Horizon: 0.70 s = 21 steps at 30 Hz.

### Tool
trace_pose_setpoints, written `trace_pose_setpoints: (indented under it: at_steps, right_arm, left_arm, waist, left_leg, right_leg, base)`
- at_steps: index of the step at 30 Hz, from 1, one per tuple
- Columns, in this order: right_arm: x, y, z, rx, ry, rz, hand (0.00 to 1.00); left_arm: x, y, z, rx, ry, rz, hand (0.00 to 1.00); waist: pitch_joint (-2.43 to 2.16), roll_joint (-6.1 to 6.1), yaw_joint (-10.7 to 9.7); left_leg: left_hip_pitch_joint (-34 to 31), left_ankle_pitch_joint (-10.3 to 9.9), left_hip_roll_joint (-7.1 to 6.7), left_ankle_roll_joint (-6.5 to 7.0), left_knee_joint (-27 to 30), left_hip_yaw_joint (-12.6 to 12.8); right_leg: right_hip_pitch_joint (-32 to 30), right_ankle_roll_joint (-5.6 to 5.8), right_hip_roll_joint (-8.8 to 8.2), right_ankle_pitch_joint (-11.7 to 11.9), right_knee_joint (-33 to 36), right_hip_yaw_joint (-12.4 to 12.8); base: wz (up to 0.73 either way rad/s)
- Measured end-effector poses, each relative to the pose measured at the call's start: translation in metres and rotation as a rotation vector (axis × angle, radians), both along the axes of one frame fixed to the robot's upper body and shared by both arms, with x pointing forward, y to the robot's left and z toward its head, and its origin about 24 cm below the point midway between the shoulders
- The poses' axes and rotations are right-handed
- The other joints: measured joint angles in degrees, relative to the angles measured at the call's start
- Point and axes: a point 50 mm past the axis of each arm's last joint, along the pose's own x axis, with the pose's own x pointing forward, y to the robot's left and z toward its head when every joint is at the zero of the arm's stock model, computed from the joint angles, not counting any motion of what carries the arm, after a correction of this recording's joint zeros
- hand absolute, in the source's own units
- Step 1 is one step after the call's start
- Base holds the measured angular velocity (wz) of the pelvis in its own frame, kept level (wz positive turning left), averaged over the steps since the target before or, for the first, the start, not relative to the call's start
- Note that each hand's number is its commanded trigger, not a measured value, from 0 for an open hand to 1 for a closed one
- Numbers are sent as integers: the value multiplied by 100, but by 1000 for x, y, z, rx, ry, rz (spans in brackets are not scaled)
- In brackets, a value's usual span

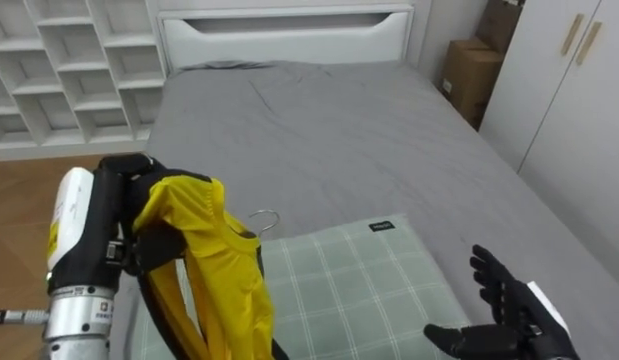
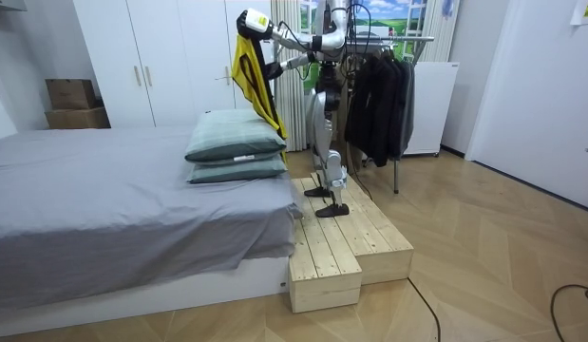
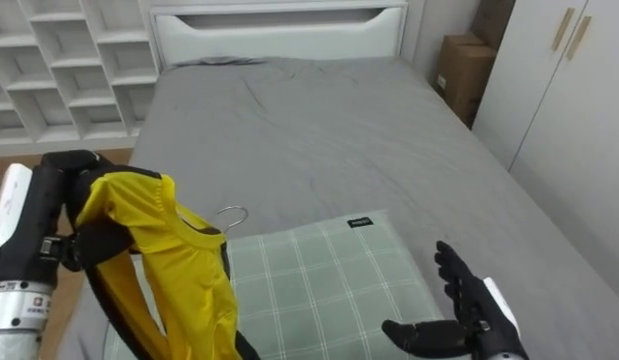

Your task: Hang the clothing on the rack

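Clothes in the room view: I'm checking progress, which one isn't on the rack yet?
The yellow garment, gripped in the left hand; the dark clothes already hang on the rack.

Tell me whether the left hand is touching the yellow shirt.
Touching. The left eye view shows the left hand raised with its fingers curled round the yellow shirt, which drapes over it.

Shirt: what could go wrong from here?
1. The shirt hangs bunched from the left hand, with the hanger hook sticking out sideways. It may slip off the hanger.
2. The rack is behind the robot, so turning on the raised platform risks a misstep.
3. Dark clothes crowd the rack.
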Motion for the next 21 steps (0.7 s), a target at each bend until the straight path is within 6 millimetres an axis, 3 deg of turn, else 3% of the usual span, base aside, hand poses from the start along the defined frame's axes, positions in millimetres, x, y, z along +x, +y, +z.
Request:
trace_pose_setpoints:
  at_steps: [6, 11, 21]
  right_arm:
    - [6, 16, -2, 85, 7, 69, 0]
    - [8, 27, -4, 153, 5, 98, 0]
    - [21, 79, -3, 351, -10, 212, 0]
  left_arm:
    - [-2, -8, 15, 1, -66, -37, 100]
    - [-3, -16, 14, -3, -66, -64, 100]
    - [6, -43, 21, 4, -103, -156, 100]
  waist:
    - [25, 58, 30]
    - [40, 103, 45]
    - [50, 149, 146]
  left_leg:
    - [0, 0, 0, 0, -3, 1]
    - [2, 0, 0, 0, -1, -11]
    - [-21, 0, -5, 0, 29, -93]
  right_leg:
    - [0, 1, 1, -1, 3, 8]
    - [2, 2, -1, -1, 1, -13]
    - [44, 1, -5, -1, -24, -89]
  base:
    - [0]
    - [1]
    - [4]
